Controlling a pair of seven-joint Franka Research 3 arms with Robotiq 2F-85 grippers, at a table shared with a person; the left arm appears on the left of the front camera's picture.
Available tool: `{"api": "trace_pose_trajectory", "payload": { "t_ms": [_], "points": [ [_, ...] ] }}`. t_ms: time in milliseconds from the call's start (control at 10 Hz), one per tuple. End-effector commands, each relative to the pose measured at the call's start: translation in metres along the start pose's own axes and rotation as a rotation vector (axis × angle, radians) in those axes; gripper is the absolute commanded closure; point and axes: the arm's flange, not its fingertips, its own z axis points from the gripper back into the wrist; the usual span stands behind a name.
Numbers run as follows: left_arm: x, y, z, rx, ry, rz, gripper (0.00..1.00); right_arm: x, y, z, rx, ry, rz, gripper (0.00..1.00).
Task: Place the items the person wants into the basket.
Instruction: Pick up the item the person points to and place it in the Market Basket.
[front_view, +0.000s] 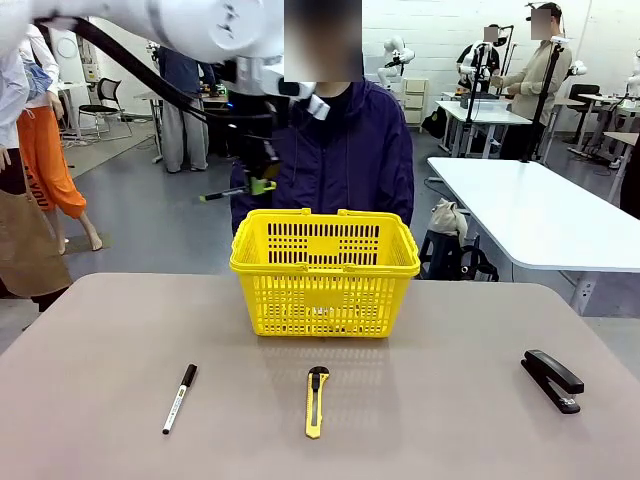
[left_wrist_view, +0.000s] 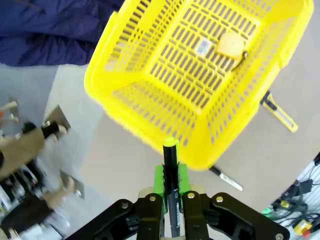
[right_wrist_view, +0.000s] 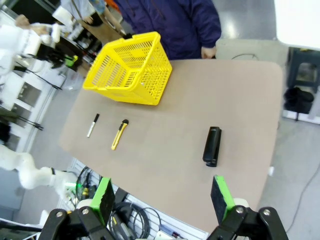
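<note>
Left pincer (left_wrist_view: 170, 181) gripped the slim black pen with yellow-green end (left_wrist_view: 170, 152) over the bright yellow plastic basket (left_wrist_view: 150, 105) rim, opening just ahead.

Front view: fixed at the near desk (front_view: 100, 350) edge, facing across toward the person (front_view: 345, 150). Left wrist view: close above the basket (left_wrist_view: 150, 110), looking down. Right wrist view: high, overlooking the whole desk. All three share the basket.
</note>
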Motion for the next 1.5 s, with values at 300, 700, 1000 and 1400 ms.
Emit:
{"api": "trace_pose_trajectory", "payload": {
  "t_ms": [300,700,1000,1400],
  "points": [
    [0.035,0.001,-0.079,-0.018,-0.154,-0.063,0.88,0.0,0.001,-0.002,0.026,-0.015,0.011,0.0],
    [0.042,-0.003,-0.115,-0.109,-0.149,-0.093,0.88,0.0,0.001,-0.002,0.026,-0.015,0.011,0.0],
    [0.046,-0.004,-0.113,-0.08,-0.13,-0.074,0.88,0.0,0.001,-0.002,0.026,-0.015,0.011,0.0],
    [0.046,-0.004,-0.113,-0.08,-0.13,-0.074,0.88,0.0,0.001,-0.002,0.026,-0.015,0.011,0.0]
  ]
}}
